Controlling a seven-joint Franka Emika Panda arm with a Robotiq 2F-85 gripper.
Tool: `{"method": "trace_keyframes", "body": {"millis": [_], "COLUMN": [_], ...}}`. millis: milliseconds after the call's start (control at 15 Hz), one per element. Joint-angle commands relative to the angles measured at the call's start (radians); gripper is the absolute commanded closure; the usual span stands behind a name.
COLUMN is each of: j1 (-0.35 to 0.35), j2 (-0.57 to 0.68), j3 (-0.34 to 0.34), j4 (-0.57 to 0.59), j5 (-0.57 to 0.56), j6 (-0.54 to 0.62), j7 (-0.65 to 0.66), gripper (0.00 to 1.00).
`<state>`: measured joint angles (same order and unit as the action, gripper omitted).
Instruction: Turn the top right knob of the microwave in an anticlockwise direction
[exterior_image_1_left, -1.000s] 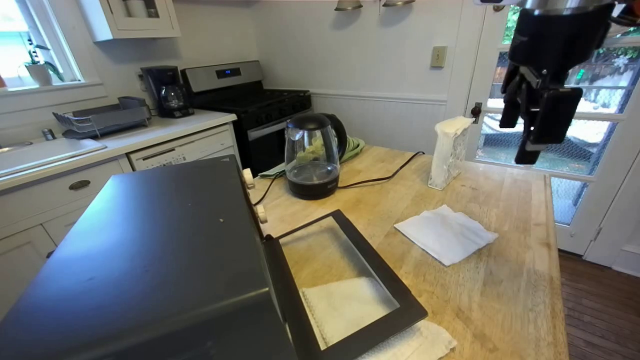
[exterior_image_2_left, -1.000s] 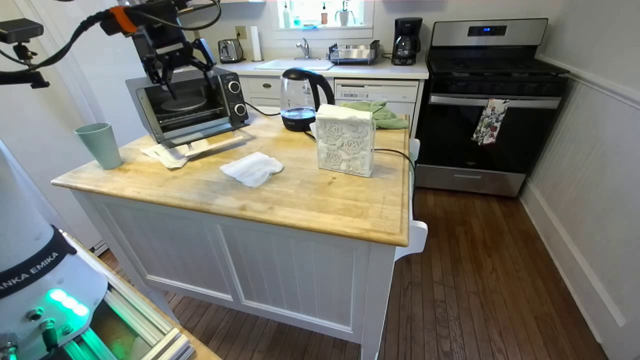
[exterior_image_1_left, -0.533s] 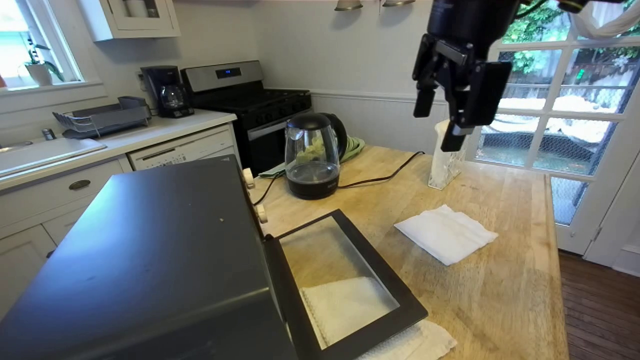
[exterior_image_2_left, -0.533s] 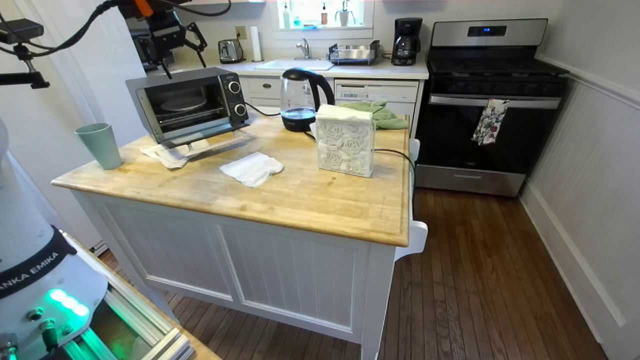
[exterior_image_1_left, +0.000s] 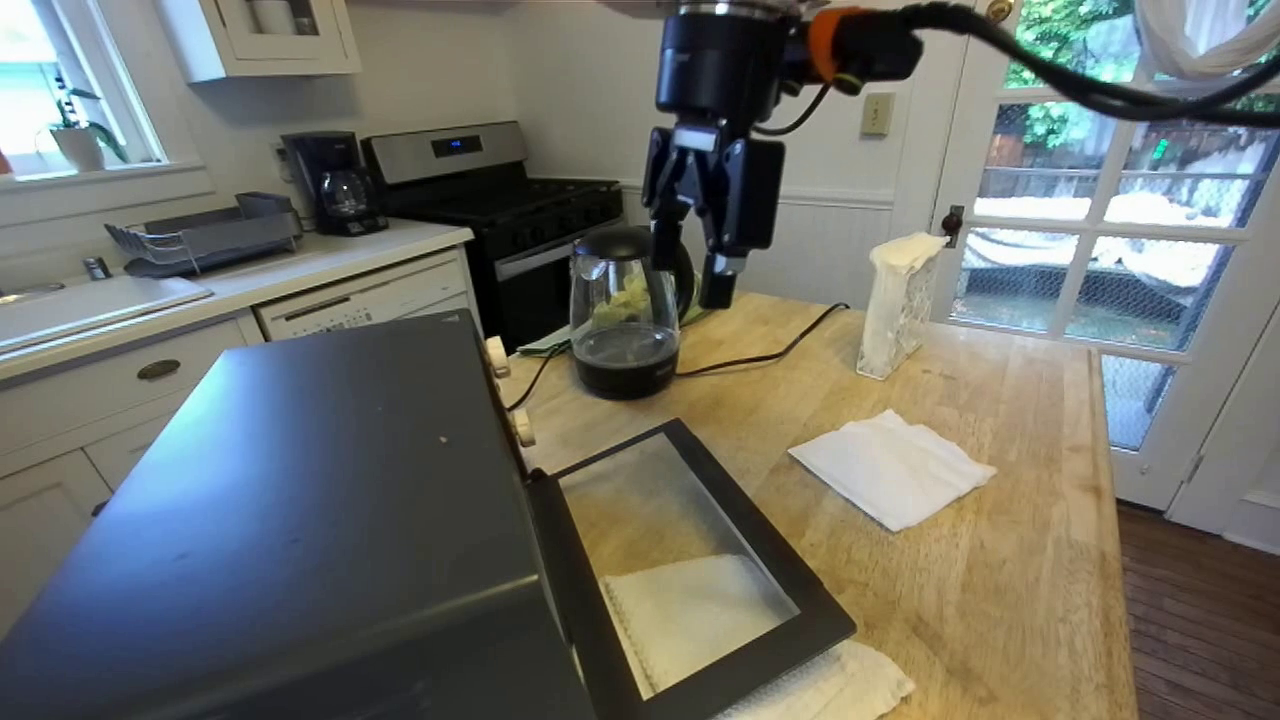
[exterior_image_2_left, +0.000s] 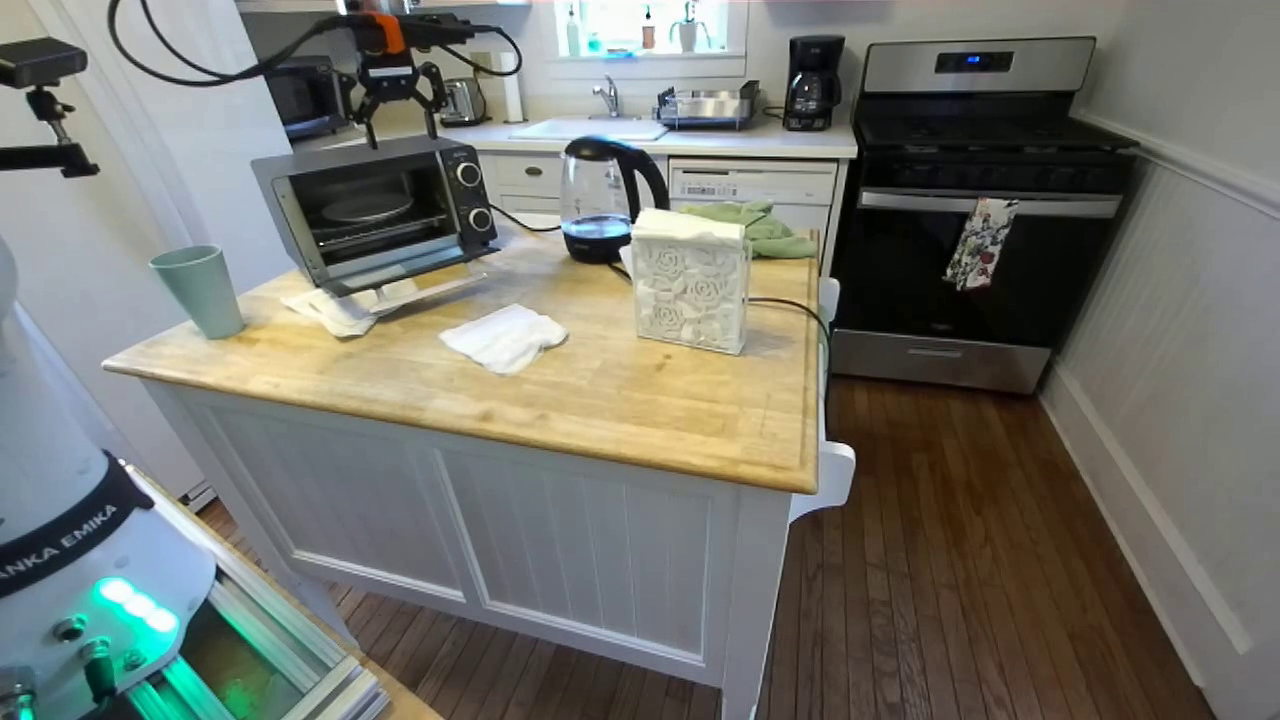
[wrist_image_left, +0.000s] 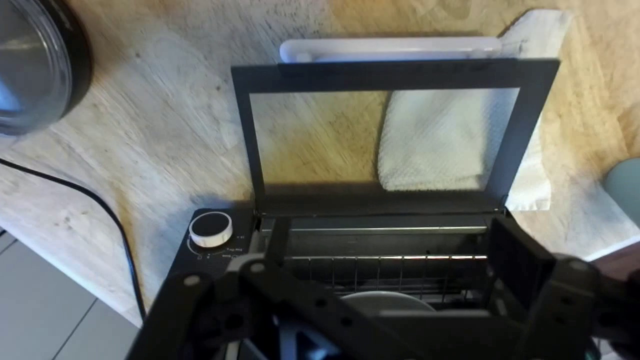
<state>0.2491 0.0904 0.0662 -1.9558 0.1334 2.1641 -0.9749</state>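
Observation:
The dark grey microwave (exterior_image_1_left: 350, 480) stands on the wooden table with its glass door (exterior_image_1_left: 690, 570) folded open; it also shows in an exterior view (exterior_image_2_left: 340, 158). Its top right knob (exterior_image_2_left: 468, 174) sits above a lower knob (exterior_image_2_left: 480, 219); both stick out in an exterior view too, the lower one here. My gripper (exterior_image_1_left: 690, 270) is open and empty, pointing down, apart from the knobs; it also shows in an exterior view (exterior_image_2_left: 402, 135). In the wrist view my spread fingers (wrist_image_left: 390, 230) overlap the rack; the lower knob (wrist_image_left: 210, 230) shows, the top knob seems hidden behind the gripper.
A glass kettle (exterior_image_1_left: 625, 330) stands beside the knob side, with a black cable (wrist_image_left: 107, 210) on the table. A napkin holder (exterior_image_2_left: 690, 285), a napkin (exterior_image_2_left: 505, 338) and a green cup (exterior_image_2_left: 202, 290) are on the table. The open door reaches over a cloth (wrist_image_left: 435, 140).
My gripper has moved left in an exterior view, toward the kettle and microwave front. In an exterior view it has moved up and right and turned more upright. It stays open.

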Motion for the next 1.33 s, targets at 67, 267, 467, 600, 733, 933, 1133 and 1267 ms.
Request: {"method": "trace_keyframes", "body": {"millis": [67,267,467,600,733,933,1133,1267], "j1": [-0.059,-0.064,-0.064,-0.084,-0.098,-0.118,-0.122,-0.112], "j2": [0.075,0.107,0.107,0.179,0.236,0.328,0.417,0.475], "j3": [0.056,0.061,0.063,0.074,0.087,0.107,0.140,0.148], "j4": [0.073,0.109,0.117,0.187,0.247,0.352,0.448,0.519], "j5": [0.022,0.025,0.026,0.050,0.038,0.033,0.041,0.025], "j6": [-0.016,-0.023,-0.030,-0.035,-0.041,-0.058,-0.086,-0.089], "j7": [-0.022,-0.027,-0.027,-0.072,-0.098,-0.150,-0.172,-0.148], "gripper": [0.00,0.00,0.00,0.00,0.00,0.00,0.00,0.00]}}
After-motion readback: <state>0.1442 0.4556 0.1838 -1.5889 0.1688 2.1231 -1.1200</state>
